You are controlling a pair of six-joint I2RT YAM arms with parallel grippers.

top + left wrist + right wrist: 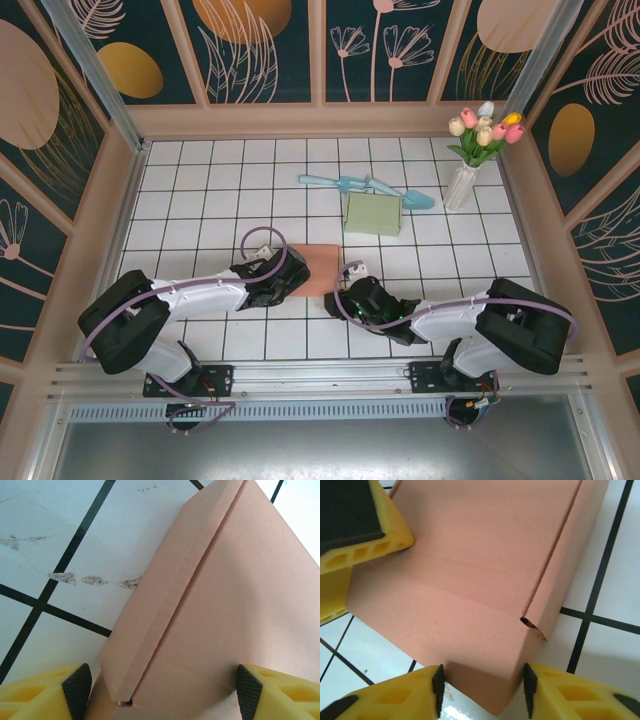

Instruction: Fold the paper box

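The paper box (316, 270) is salmon-pink card and lies on the tiled table between my two arms. From the left, my left gripper (290, 279) is at one end of the box (225, 595). The left gripper (162, 690) stands wide, with one pad by the box's side and the other over its broad face, and a folded side flap runs up the left of that view. My right gripper (346, 291) comes in from the right. The right gripper (483, 690) is closing its pads on a near corner of the box (480, 555). One left finger (355, 515) sits at the box's far corner.
A green box (373, 213) stands behind the paper box, with light blue tools (365, 187) lying beyond it. A vase of tulips (462, 180) stands at the back right. Wooden walls close in the table on three sides.
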